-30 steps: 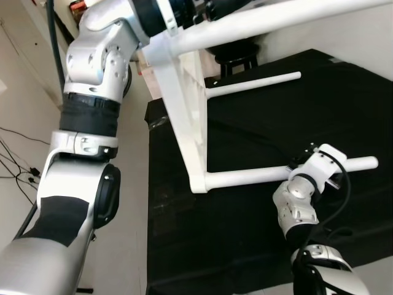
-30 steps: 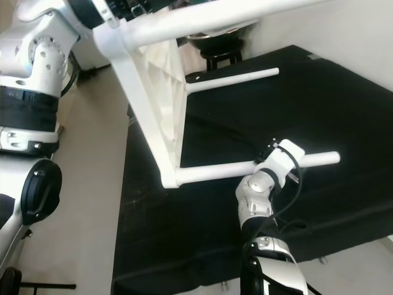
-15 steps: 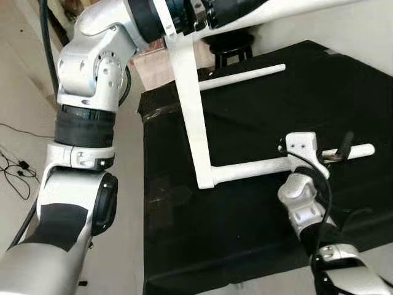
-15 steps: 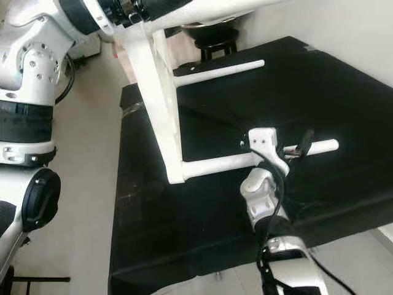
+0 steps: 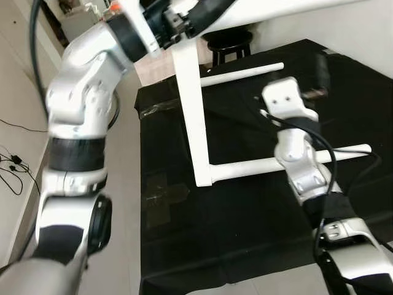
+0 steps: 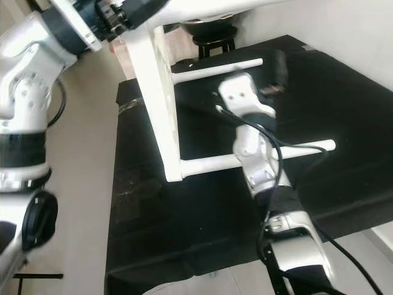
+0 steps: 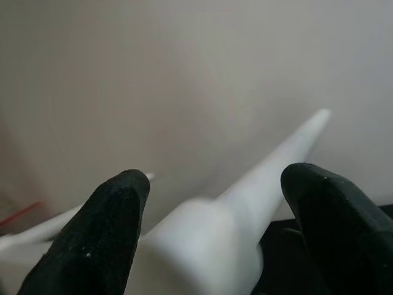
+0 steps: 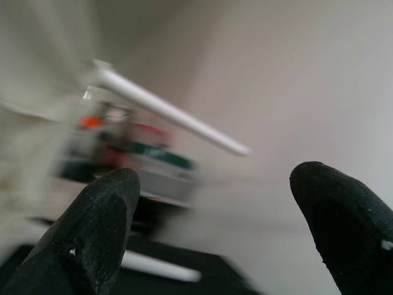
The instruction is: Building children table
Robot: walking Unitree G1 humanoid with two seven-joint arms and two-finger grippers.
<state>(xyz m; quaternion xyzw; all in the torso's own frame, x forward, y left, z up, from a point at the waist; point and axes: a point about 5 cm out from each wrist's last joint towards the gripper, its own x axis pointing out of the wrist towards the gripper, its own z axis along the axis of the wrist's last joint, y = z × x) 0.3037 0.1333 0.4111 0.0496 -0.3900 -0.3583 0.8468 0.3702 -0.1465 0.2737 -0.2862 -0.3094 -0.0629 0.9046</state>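
Your left end effector point(image 7: 215, 227) is open near one leg point(image 7: 258, 178) of the white children table point(image 5: 187, 92) at the frame's top, holding nothing; the table is tipped on its side on the black tabletop point(image 5: 245, 246). Your right end effector point(image 8: 227, 227) is released, raised at upper right, holding nothing. The table has round tapered legs.

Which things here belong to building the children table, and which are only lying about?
Belonging to the job:
- white table, tipped on its side on the black cloth
- left gripper, fingers open near a table leg, holding nothing
- right gripper, raised above the lower legs, fingers open, holding nothing

Just lying about:
- black stool behind
- cables on the floor
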